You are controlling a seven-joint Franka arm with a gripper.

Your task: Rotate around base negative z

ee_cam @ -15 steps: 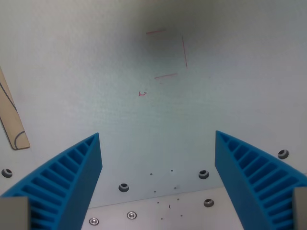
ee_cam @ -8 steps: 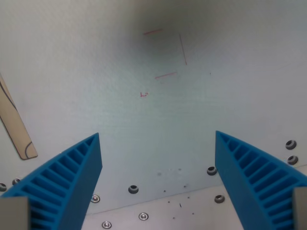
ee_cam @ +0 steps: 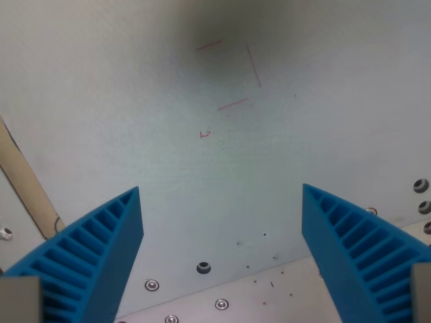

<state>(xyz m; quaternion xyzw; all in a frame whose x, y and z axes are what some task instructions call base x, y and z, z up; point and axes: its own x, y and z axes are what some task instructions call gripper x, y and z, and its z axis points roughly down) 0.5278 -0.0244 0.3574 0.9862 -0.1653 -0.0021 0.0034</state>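
Gripper (ee_cam: pixel 222 259): blue ribbed fingers (ee_cam: pixel 94 259) were held spread apart, nothing grasped | pale grey tabletop (ee_cam: pixel 135 101): red pen-drawn square outline (ee_cam: pixel 229 74) was seen far centre | tan wooden strip (ee_cam: pixel 27 185): lay at left edge

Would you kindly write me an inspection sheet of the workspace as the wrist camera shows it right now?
Surface: pale white sheet with faint red pen lines and a small red mark; its lower edge meets a lighter base plate dotted with dark specks.
Job's things: nothing seen; the task names no object.
Clutter: a tan wooden strip at the wrist view's left, partly hidden behind the left finger.
Grippers: gripper open, blue ribbed fingers wide apart, nothing between them.
Cables: nothing seen.
Surroundings: screws and bolt holes along the lower edge and at the right.
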